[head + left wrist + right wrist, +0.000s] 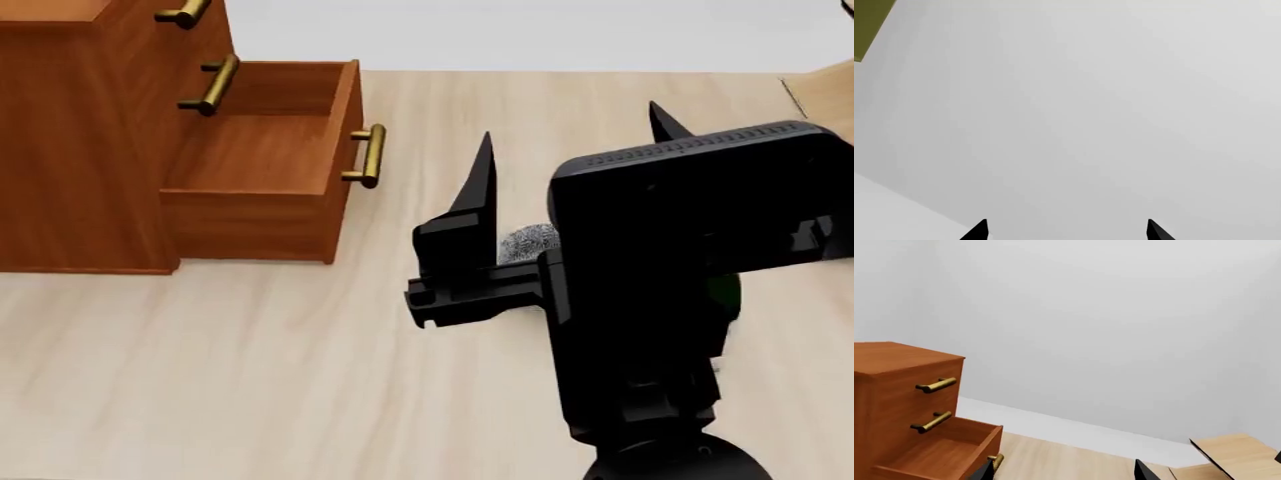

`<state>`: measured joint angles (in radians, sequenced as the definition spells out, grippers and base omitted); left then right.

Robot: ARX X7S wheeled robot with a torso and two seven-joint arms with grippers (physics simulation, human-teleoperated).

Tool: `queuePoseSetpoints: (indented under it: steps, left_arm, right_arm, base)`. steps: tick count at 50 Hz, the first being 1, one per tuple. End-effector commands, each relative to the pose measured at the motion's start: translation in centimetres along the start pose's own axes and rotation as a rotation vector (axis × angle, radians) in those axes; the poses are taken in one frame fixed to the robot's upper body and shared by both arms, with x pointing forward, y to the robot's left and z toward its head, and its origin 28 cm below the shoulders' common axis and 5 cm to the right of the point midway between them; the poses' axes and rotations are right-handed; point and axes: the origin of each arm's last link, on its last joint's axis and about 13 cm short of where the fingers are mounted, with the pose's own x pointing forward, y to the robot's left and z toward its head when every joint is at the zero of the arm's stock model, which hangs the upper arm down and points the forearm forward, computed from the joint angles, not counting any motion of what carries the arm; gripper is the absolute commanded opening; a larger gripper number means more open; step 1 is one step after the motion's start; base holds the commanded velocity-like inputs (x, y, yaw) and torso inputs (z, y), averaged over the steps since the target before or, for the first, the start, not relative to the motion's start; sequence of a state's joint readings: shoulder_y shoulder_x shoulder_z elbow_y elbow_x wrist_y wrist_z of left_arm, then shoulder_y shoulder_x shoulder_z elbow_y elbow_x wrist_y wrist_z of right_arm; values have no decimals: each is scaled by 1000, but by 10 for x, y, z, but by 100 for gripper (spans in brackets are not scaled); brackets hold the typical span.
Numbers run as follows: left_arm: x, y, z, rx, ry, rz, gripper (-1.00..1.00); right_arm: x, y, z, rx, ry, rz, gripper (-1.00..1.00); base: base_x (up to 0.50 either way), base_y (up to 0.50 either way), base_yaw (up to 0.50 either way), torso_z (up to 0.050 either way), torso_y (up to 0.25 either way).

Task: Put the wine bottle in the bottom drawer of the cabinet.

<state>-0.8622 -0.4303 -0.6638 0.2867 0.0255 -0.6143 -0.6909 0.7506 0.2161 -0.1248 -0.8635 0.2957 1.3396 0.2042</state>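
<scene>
Wall, plain pale grey, fills the left wrist view; the left gripper (1067, 231) shows two black fingertips set wide apart, holding nothing. Head view: reddish-brown wooden cabinet (80, 140) stands on pale wood-grain floor (200, 380), its bottom drawer (260, 165) pulled out; the black right gripper (571, 165) is spread and unloaded; the wine bottle is partly hidden behind it. Right wrist view: same cabinet (894, 390) against white walls.

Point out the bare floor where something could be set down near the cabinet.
Bare wood floor runs in front of the cabinet and the open bottom drawer, out to the right gripper. More lies bare beyond the drawer handle toward the far wall. The drawer itself looks empty. The arm crowds the right side.
</scene>
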Motion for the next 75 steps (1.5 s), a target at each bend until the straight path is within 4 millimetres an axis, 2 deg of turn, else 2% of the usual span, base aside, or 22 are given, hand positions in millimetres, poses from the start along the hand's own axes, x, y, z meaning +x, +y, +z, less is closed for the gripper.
queuePoseSetpoints:
  steps: [1, 28, 75]
  left_arm:
    - [0, 1, -1, -9, 3, -2, 100]
    - [-1, 0, -1, 2, -14, -29, 100]
    - [-2, 0, 1, 12, -21, -34, 100]
  right_arm:
    - [-1, -1, 0, 8, 1, -3, 100]
    - [-1, -1, 0, 31, -13, 17, 100]
    - [-2, -1, -1, 5, -8, 14, 100]
  base:
    - [0, 207, 0, 50, 0]
    - [31, 21, 0, 1, 0]
    - [262, 74, 0, 0, 0]
